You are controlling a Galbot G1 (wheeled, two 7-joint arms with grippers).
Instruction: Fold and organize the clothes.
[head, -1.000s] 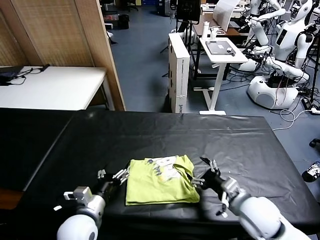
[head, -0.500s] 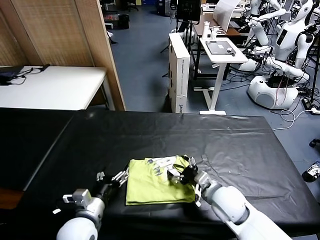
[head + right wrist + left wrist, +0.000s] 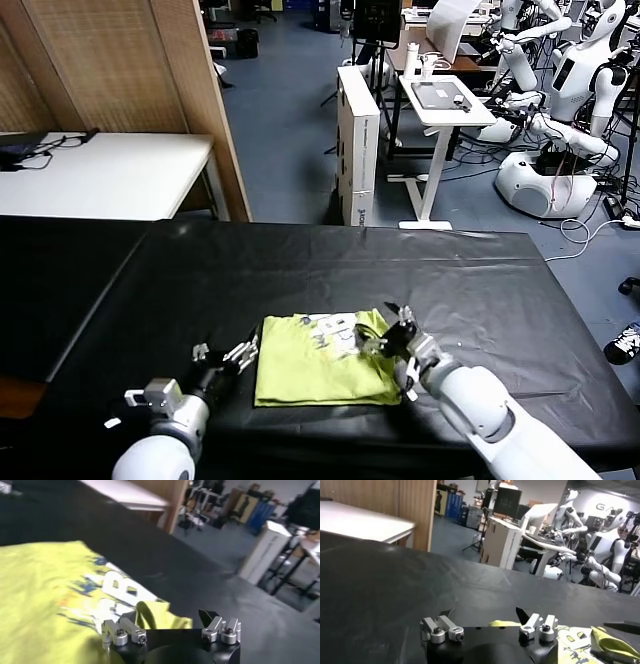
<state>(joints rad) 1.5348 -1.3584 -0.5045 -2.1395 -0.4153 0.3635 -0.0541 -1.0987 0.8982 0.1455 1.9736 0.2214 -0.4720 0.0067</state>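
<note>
The lime yellow-green T-shirt (image 3: 315,372) lies folded into a rough square near the black table's front edge, its white-grey print (image 3: 335,333) facing up at the far right part. My right gripper (image 3: 392,341) is open at the shirt's right edge. In the right wrist view (image 3: 167,622) a raised yellow fold (image 3: 152,614) sits between its fingers, with the print (image 3: 107,592) beyond. My left gripper (image 3: 226,354) is open and empty just left of the shirt's left edge. The left wrist view (image 3: 485,619) shows a sliver of the shirt (image 3: 501,623) past it.
The black table (image 3: 300,265) stretches wide behind and to both sides of the shirt. A white table (image 3: 100,175) and a wooden partition (image 3: 140,80) stand at the back left. A white cabinet (image 3: 358,140), a small desk (image 3: 440,100) and other robots (image 3: 570,110) stand beyond.
My right gripper swung left onto the shirt's right edge, then drew back slightly right and away. The left gripper has stayed put.
</note>
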